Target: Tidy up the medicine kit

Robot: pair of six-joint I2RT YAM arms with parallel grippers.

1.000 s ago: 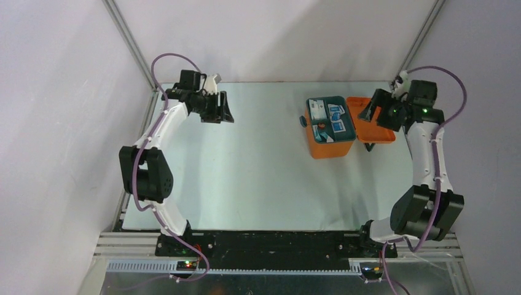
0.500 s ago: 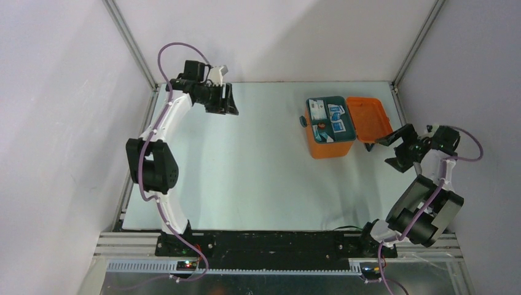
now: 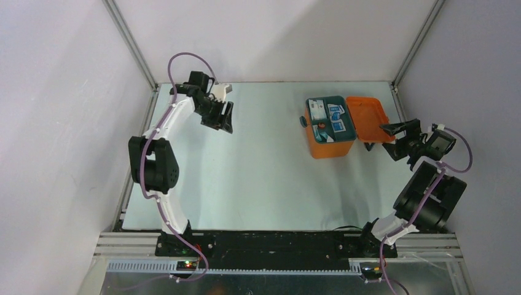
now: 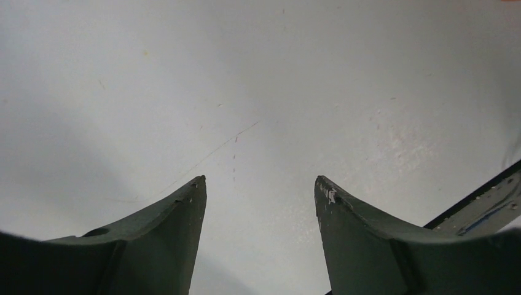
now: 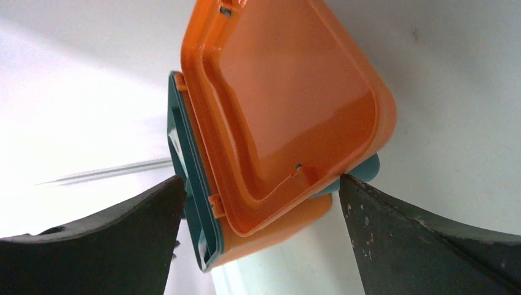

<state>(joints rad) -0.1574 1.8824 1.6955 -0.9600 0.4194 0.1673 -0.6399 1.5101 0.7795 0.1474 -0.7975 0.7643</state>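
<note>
The medicine kit (image 3: 330, 146) is an orange box at the back right of the table, its hinged orange lid (image 3: 368, 118) swung open to the right. A teal tray (image 3: 331, 119) with small blue and white packets sits in its top. My right gripper (image 3: 396, 139) is open just right of the lid's near corner, holding nothing. In the right wrist view the kit (image 5: 289, 117) and teal rim (image 5: 184, 178) fill the space ahead of the open gripper (image 5: 261, 187). My left gripper (image 3: 225, 120) is open and empty at the back left, over bare table (image 4: 258, 184).
Metal frame posts (image 3: 130, 44) rise at the back corners, with grey walls close on both sides. The black base rail (image 3: 264, 243) runs along the near edge. The right arm's elbow (image 3: 430, 203) stands folded near the right table edge.
My right gripper swung from above the lid down to the right side, then moved back left toward the lid's near corner. My left gripper drifted slightly forward at the back left.
</note>
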